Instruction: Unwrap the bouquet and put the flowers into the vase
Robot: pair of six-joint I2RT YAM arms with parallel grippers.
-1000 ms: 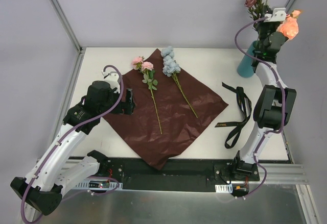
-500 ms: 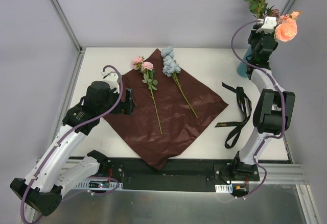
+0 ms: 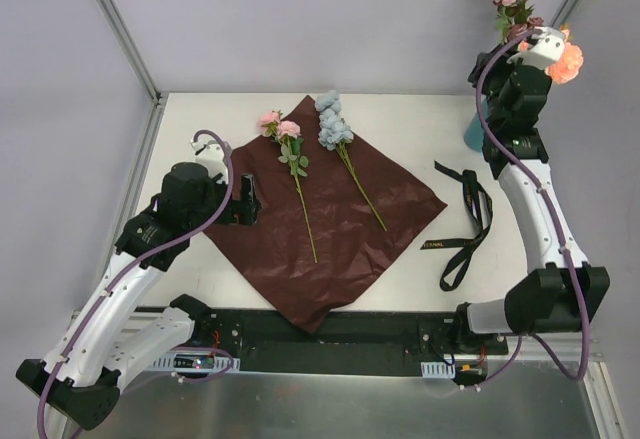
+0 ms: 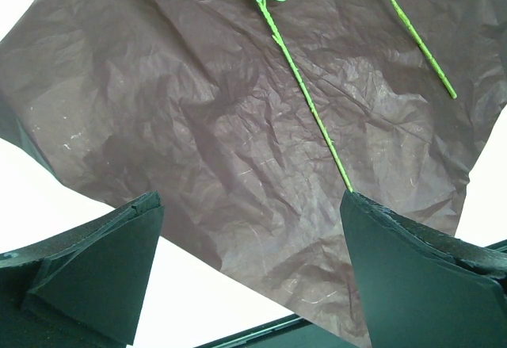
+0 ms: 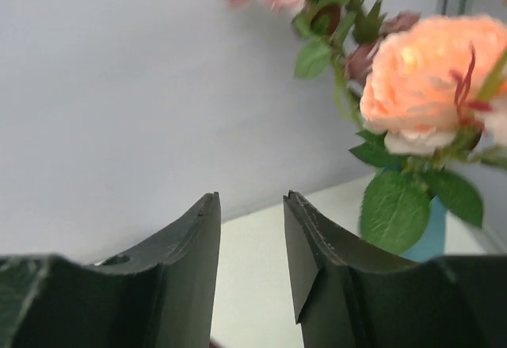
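White table [image 3: 420, 124] carries maroon paper [image 3: 330, 244] beneath the wide-open left gripper [image 4: 249, 205]; right gripper [image 5: 252, 209], parted and empty, sits just left of the vase [image 5: 433, 241] holding flowers [image 5: 428, 78].

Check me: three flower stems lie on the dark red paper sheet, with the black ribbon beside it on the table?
Two, not three: a pink-flowered stem and a pale blue-flowered stem lie on the dark red paper sheet, as the top external view shows. The black ribbon is beside it on the table.
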